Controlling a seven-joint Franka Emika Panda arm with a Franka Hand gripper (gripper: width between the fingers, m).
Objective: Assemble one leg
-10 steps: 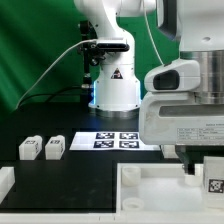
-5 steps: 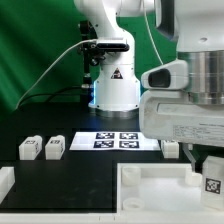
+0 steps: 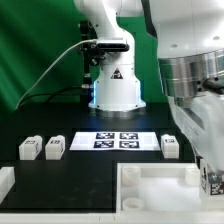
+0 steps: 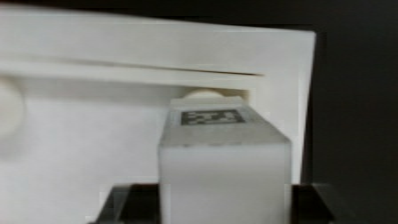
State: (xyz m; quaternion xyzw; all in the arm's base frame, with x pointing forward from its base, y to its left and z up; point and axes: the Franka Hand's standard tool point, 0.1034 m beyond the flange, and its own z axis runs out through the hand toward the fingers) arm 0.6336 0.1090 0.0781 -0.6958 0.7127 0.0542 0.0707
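since the earlier frame the hand has tilted down to the right, uncovering a spare leg (image 3: 171,146) right of the marker board (image 3: 115,140). lower right, the gripper (image 3: 211,178) pinches the leg (image 4: 226,150) over the tray-like piece (image 3: 160,185).

My own arm fills the exterior view's right and my gripper is only partly visible there. Only a sliver of the leg (image 3: 212,181) shows below it, cut by the frame edge, its marker tag blurred. The large white tray-like piece (image 3: 150,190) runs off the bottom edge, and a white part (image 3: 5,182) at the exterior view's left is cropped to a corner. In the wrist view, the leg (image 4: 226,150) fills the foreground; its tag is too blurred to read, my dark fingers (image 4: 222,203), showing at the bottom on both sides, grip the leg between them.
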